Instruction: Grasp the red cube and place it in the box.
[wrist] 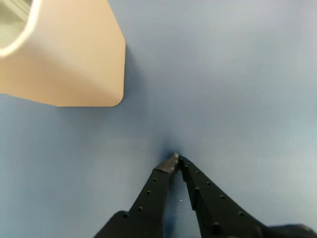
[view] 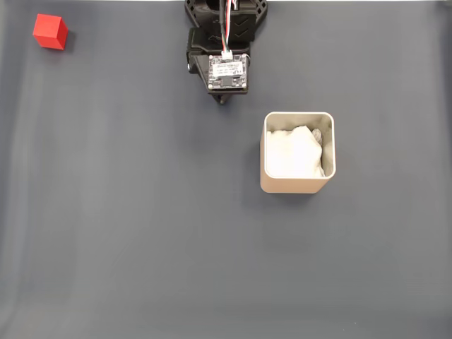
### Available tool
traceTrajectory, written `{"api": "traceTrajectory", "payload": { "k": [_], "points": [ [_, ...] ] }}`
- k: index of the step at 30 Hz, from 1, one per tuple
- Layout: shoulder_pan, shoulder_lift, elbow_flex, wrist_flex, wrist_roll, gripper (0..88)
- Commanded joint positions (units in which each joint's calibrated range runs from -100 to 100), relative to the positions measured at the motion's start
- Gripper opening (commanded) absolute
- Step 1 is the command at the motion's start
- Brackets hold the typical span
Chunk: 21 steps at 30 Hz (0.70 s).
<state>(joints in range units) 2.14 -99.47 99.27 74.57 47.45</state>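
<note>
The arm (view: 224, 42) sits folded at the top edge of the grey mat (view: 141, 226) in the fixed view, its wrist circuit board facing up; it looks like a resting pose, tucked close to its own base so the whole working area lies open in front of it. The gripper (wrist: 177, 159) points down at bare mat in the wrist view; its two black fingers (wrist: 157, 191) meet at their tips with nothing between them, which suits an arm that has not yet gone for anything.

The red cube (view: 50, 32) lies at the far upper left corner of the mat in the fixed view, well apart from the arm and untouched; it rests flat, turned a little askew to the mat's edges. The box (view: 297, 185) stands upright to the lower right of the gripper, much nearer to it than the cube is; crumpled white paper (view: 291, 152) pads its inside, probably to soften the drop.

I judge the task is at its start; the reach to the cube comes first, and the fingers must part before it.
</note>
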Motion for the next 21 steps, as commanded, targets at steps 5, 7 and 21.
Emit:
{"api": "traceTrajectory", "payload": {
  "k": [5, 7, 21],
  "points": [
    [-0.3, -0.4, 0.5, -11.3, -0.9, 0.3],
    [-0.3, -0.4, 0.3, -14.7, -0.8, 0.3],
    [-0.6, 4.7, -8.7, -31.4, -1.0, 0.3]
  ]
}}
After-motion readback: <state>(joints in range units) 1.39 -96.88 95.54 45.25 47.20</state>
